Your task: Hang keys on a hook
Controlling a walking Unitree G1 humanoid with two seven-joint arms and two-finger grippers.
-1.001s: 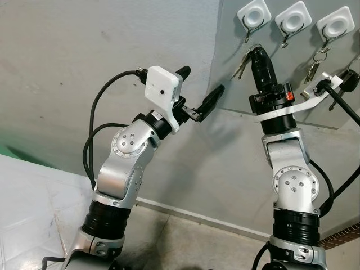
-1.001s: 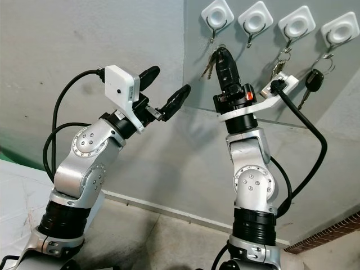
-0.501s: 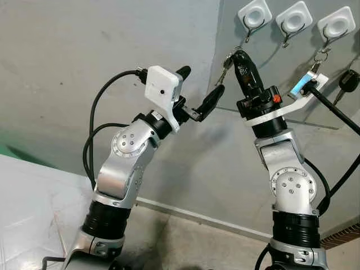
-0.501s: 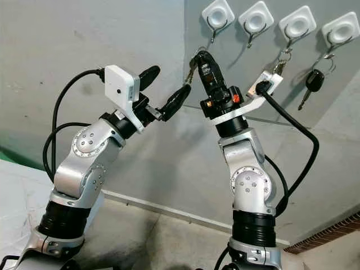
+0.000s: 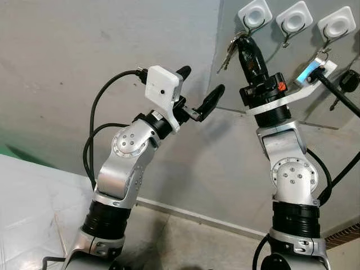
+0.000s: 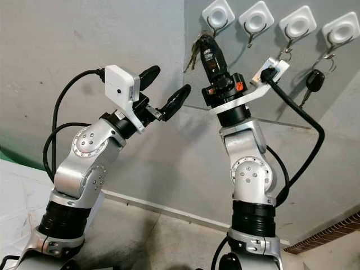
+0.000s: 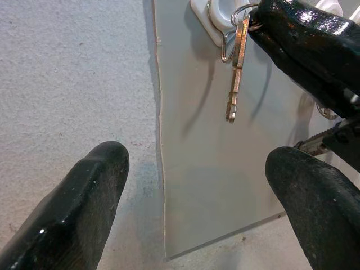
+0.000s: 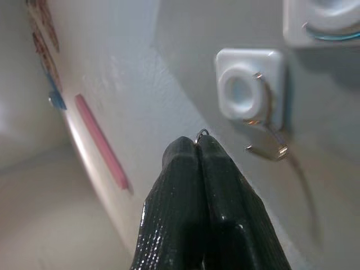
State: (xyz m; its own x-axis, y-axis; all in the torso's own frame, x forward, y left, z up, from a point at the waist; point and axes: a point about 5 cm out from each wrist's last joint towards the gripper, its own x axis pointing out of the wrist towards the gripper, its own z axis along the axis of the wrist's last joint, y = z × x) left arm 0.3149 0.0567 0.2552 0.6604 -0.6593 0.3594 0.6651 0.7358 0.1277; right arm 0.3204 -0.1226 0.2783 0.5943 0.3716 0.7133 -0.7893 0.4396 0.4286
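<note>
Raised since a moment ago, the right tool (image 5: 243, 44) pinches the silver metal keys (image 7: 236, 73) just beside the leftmost white square wall hook (image 5: 251, 16); the open left tool (image 5: 199, 89) idles, and the ring could miss.

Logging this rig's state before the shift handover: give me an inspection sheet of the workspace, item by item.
Surface: pale grey wall panel carrying four white square hooks.
Job's things: bunch of metal keys, ring at the leftmost white square hook, not visibly seated on it.
Clutter: small keys on the third white hook; black car key on the fourth.
Grippers: right gripper shut on the key ring; left gripper open, held beside it.
Cables: black cable looping from the right wrist; black cable on the left arm.
Surroundings: grey concrete wall, bare floor below.
</note>
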